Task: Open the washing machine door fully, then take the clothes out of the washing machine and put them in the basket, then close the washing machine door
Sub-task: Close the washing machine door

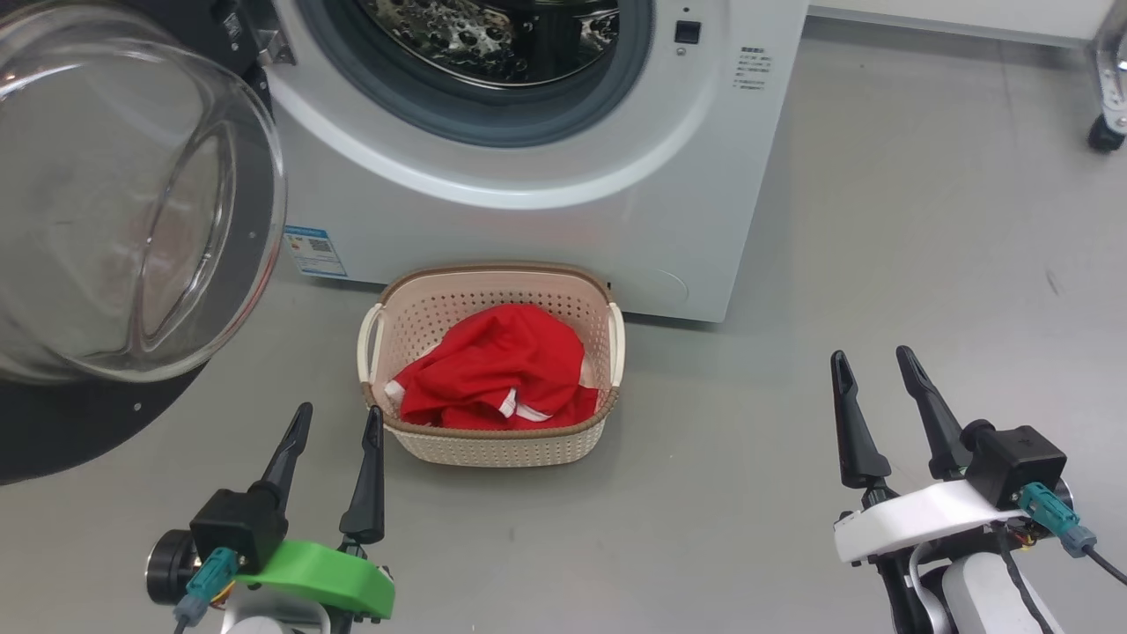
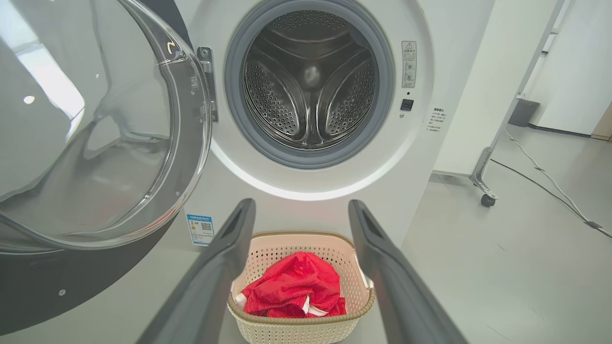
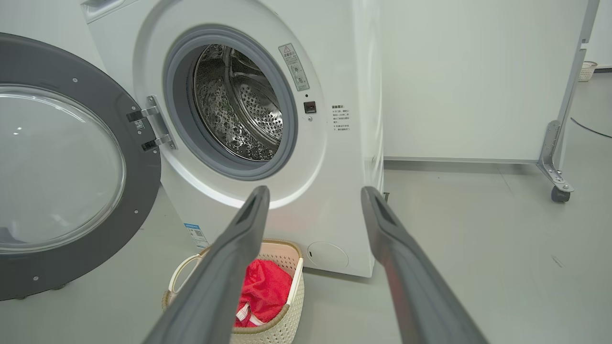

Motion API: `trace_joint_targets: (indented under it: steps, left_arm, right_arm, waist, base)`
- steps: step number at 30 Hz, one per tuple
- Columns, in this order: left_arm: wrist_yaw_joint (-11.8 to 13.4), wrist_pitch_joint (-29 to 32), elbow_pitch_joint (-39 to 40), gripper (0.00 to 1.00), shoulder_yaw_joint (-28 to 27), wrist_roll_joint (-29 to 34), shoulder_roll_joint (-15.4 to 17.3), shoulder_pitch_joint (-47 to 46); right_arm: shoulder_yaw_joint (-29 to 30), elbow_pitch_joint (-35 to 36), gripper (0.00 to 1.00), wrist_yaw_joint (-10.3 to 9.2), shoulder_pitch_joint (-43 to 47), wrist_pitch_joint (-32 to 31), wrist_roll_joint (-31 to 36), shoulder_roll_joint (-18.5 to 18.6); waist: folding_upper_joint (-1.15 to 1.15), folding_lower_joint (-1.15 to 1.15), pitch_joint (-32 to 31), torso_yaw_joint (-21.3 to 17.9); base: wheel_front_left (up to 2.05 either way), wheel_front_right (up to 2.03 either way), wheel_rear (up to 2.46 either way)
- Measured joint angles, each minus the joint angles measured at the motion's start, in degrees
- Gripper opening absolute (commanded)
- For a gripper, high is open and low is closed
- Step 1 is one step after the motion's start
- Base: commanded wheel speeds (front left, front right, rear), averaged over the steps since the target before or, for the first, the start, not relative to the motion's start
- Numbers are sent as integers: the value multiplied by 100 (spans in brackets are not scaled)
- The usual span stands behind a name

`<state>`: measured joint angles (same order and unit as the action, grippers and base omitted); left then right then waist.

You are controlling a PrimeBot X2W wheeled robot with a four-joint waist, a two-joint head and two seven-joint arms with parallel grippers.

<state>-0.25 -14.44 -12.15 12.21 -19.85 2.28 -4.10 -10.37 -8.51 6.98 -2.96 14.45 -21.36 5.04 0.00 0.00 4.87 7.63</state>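
On washing machine point(image 1: 528, 220): blue label sticker point(image 1: 314, 251), warning-triangle sticker point(image 2: 409, 63), small print point(image 1: 753, 69), all illegible.

L gripper point(image 1: 341, 409) green mount point(image 1: 326, 577), R gripper point(image 1: 872, 352) white; black fingers point(image 1: 368, 480), teal plugs point(image 1: 1048, 511).

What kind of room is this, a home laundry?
Probably a test room or lab set up as a laundry corner, not a home: a big white front-loading washing machine stands on bare grey floor beside a white partition panel on castor wheels, with loose cables trailing across it.
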Motion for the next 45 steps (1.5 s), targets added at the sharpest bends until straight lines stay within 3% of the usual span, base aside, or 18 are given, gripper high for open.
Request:
trace_joint_targets:
  steps: [3, 17, 22, 28, 45]
  left_arm:
    - [108, 0, 63, 100, 1, -1, 0, -4]
    - [174, 0, 135, 100, 52, -7, 0, -4]
    - [253, 0, 246, 100, -171, 2, 8, 4]
    - [304, -1, 370, 100, -335, 20, 15, 40]
    - [304, -1, 461, 100, -393, 87, 14, 130]
  right_arm:
    - [-226, 3, 100, 0, -13, -1, 43, 44]
    - [-353, -68, 100, 1, -14, -1, 31, 53]
    - [-584, -68, 100, 1, -26, -4, 30, 36]
    - [-769, -99, 100, 1, -149, -20, 22, 24]
    - [-822, -221, 100, 1, -189, -53, -34, 26]
  waist:
    - [0, 0, 69, 659]
    - [0, 0, -36, 1772]
    - [0, 0, -99, 2116]
    - [0, 0, -161, 2294]
    - [0, 0, -196, 2286]
  base:
    - [0, 0, 0]
    - [0, 0, 0]
    - [0, 0, 0]
    - [0, 0, 0]
    - [0, 0, 0]
